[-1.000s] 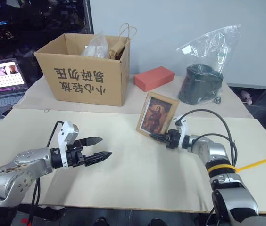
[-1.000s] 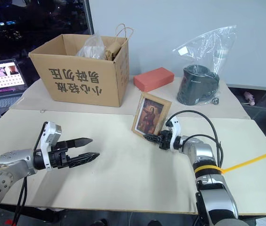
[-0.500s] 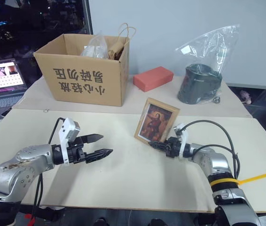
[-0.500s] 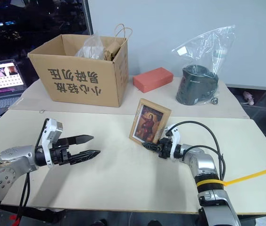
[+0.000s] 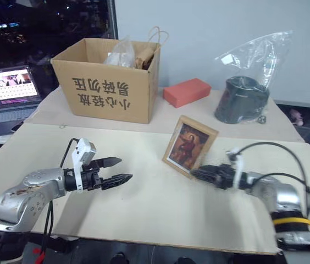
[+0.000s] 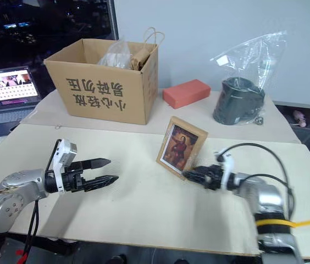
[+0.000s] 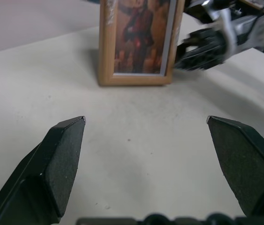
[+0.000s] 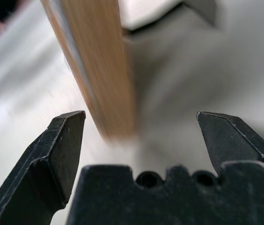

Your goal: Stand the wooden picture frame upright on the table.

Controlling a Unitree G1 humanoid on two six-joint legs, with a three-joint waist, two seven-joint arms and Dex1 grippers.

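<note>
So the wooden picture frame [image 5: 191, 146] is standing upright mid-desk [image 5: 144, 203], leaning back a little. The right hand [image 5: 197, 173] sits just beside its lower corner, fingers spread wide, not gripping. The left hand [image 5: 123, 169] hovers well apart, also wide open.

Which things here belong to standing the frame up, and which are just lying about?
Job in hand:
- small light-wood picture frame, standing upright
- beige table
- right gripper, open beside the frame
- left gripper, open

Lying about:
- brown cardboard box
- red-orange brick-shaped block
- dark pot in clear plastic bag
- open laptop
</note>
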